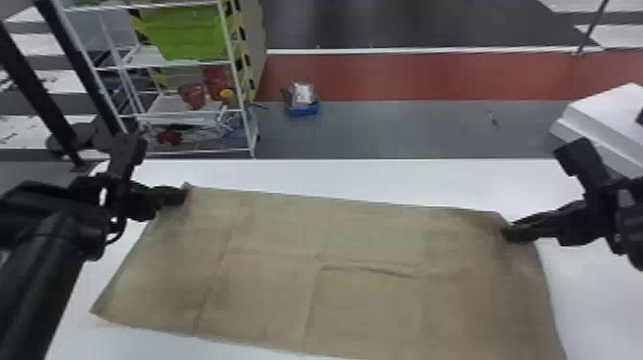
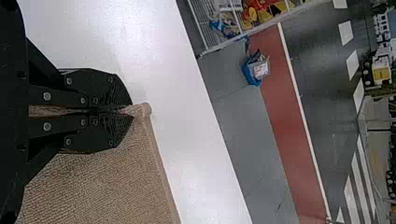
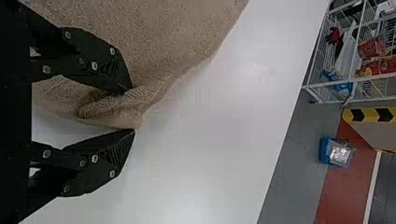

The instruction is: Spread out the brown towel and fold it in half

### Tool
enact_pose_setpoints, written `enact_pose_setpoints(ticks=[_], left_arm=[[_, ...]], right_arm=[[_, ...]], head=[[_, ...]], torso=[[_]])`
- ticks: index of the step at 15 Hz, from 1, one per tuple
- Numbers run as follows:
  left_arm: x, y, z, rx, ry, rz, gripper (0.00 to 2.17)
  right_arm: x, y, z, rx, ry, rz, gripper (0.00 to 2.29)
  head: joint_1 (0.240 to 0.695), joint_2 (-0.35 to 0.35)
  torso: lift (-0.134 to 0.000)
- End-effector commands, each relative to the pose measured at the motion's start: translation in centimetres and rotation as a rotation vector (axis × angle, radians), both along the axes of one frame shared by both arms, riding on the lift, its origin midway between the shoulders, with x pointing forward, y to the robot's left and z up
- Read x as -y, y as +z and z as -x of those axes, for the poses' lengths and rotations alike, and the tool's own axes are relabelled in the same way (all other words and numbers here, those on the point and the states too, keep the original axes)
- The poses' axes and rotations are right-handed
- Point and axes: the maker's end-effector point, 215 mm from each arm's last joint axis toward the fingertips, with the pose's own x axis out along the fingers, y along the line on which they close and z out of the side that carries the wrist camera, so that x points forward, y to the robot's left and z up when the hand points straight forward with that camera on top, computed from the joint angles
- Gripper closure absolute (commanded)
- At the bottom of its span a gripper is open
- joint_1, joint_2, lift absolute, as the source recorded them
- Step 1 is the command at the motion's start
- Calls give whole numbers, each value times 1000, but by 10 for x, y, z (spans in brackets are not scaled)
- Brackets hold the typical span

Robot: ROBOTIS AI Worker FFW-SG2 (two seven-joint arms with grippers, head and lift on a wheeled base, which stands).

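Well past the brown towel [image 1: 363, 239] stand a rack [image 1: 235, 76] and blue bin [image 1: 304, 110].

- Towel [image 1: 363, 306]: near right corner cut off by the head view's bottom edge.
- Left claw [image 1: 184, 195]: hides the cloth between its fingers.
- Right arm [image 1: 631, 225]: cut off by the head view's right edge.
- Counter [image 1: 359, 172]: surface under the towel hidden; right side cut off.
- Shelf [image 1: 233, 62]: top cut off.
- Blue bin [image 1: 304, 110]: contents unidentifiable.
- White block [image 1: 607, 110]: right part cut off.
- Floor item [image 1: 493, 118]: too small to identify.
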Motion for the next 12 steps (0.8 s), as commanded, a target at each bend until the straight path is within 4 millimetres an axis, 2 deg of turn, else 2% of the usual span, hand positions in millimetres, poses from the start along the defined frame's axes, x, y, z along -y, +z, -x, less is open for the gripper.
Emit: enact_pose_setpoints(ticks=[1, 3, 7, 12], left_arm=[[-3, -1, 5, -3, 9, 1, 1085], [-13, 4, 12, -1, 33, 11, 1089], [-37, 17, 51, -4, 98, 32, 1089], [-53, 26, 72, 3, 128, 42, 1089]], right_arm=[[-5, 0, 0, 23, 20, 10, 1652], [-16, 13, -5, 101, 66, 20, 1663], [-40, 35, -18, 213, 162, 26, 1690], [-61, 42, -19, 244, 200, 12, 1690]], head=[[695, 57], [695, 60], [695, 97], [695, 151]], torso=[[-124], [-124], [-124], [-124]])
